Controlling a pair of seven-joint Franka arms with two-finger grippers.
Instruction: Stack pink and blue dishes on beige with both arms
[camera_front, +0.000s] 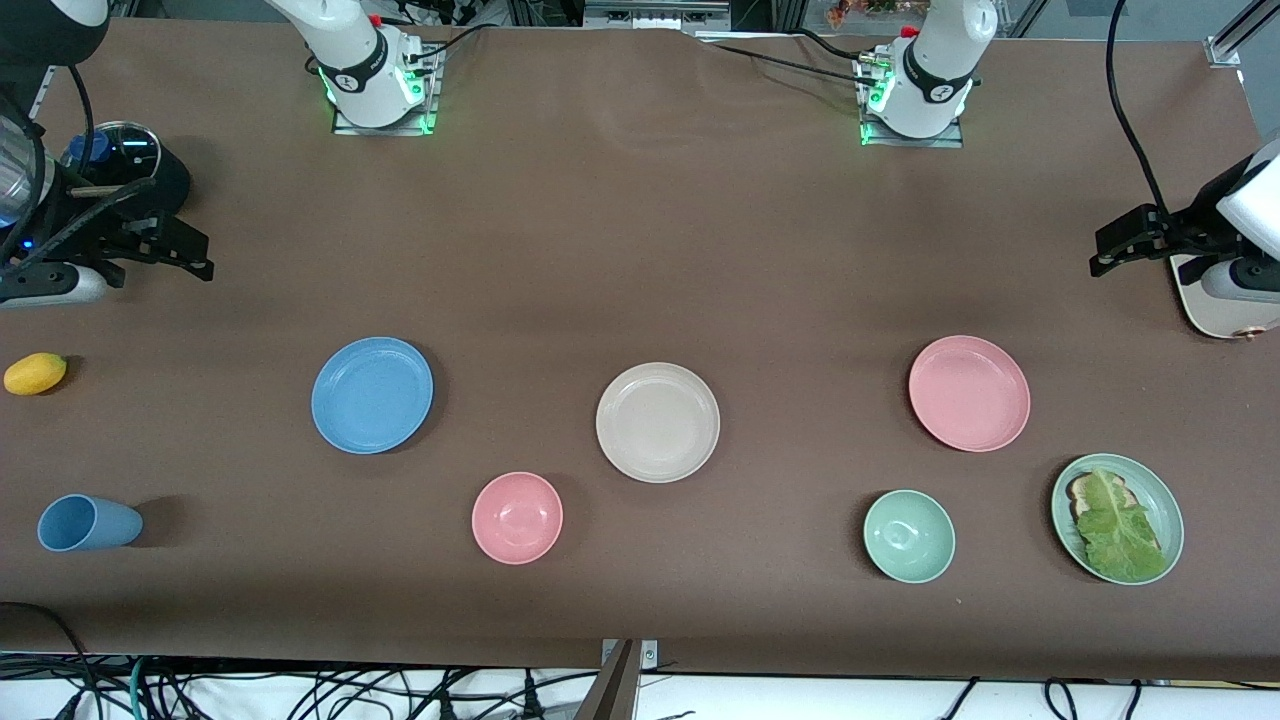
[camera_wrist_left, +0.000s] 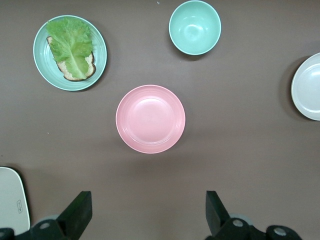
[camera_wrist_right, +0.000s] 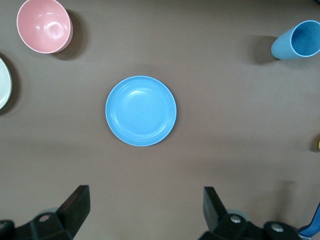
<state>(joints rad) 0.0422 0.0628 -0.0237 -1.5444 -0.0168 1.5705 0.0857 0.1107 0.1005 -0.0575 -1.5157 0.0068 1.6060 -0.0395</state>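
Pink matte round plate (camera_front: 969, 393) lies flat toward left arm's end of table; light blue matte round plate (camera_front: 372, 395) flat toward right arm's end; cream-beige round plate (camera_front: 657, 422) between them, well apart from both. I see nothing stacked yet. From beige plate, pink bowl (camera_front: 517, 517) sits at about 8 o'clock, mint bowl (camera_front: 909, 536) at about 4 o'clock. Left gripper (camera_wrist_left: 147, 212) hangs above table near pink plate, fingers spread wide, holding nothing. Right gripper (camera_wrist_right: 145, 210) hangs above table near blue plate, fingers wide, holding nothing.
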